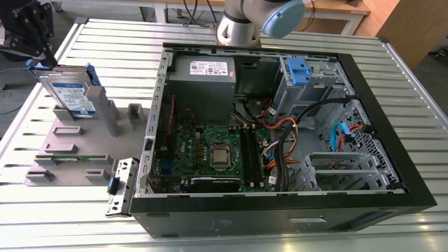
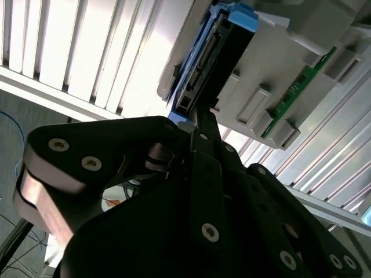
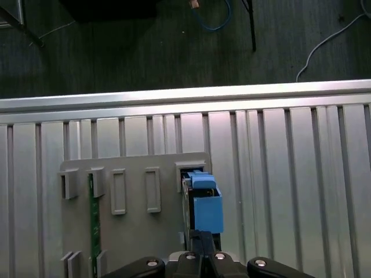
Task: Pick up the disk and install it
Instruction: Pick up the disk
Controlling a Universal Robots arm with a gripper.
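The ribbed silver metal counter (image 1: 42,220) is carrying an open black computer case (image 1: 280,215) and, to the exterior view's left of it, a grey slotted plastic holder (image 1: 70,157). The silver hard disk in its blue carrier (image 1: 70,97) is standing on edge in that holder. The black tool (image 1: 39,59) is sitting at the disk's top corner. I cannot tell whether it is clamping the disk.

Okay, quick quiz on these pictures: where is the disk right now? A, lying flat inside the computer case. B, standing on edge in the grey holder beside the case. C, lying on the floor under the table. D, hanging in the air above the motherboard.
B: the disk stands on edge in a slot of the grey holder, to the exterior view's left of the open computer case.
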